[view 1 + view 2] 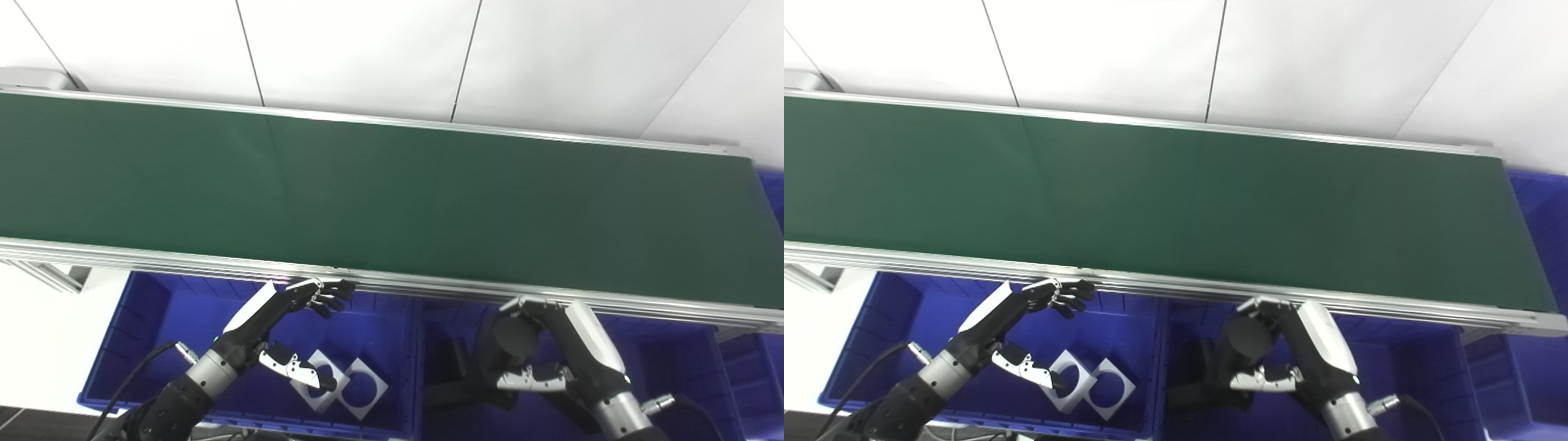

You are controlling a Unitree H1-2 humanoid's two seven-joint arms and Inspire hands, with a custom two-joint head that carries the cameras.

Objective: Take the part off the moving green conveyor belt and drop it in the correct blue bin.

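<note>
Gripped a dark cylindrical part (513, 335) in the right hand (554, 349), fingers curled round it, lower right of frame above the right blue bin (674, 367), ready for release. Kept left hand (288, 324) spread and idle over left blue bin (147, 331) with square ring plates (343, 383). Left conveyor belt (392, 202) bare.

The long dark green conveyor belt (392, 196) lies bare from end to end, so my hands could sweep across it freely. Its silver aluminium front rail (429, 285) bars the way between the belt and the blue plastic bins (141, 343) below. My right hand (545, 355), wrapped round a black cylindrical part (511, 337), crowds the middle bin.
</note>
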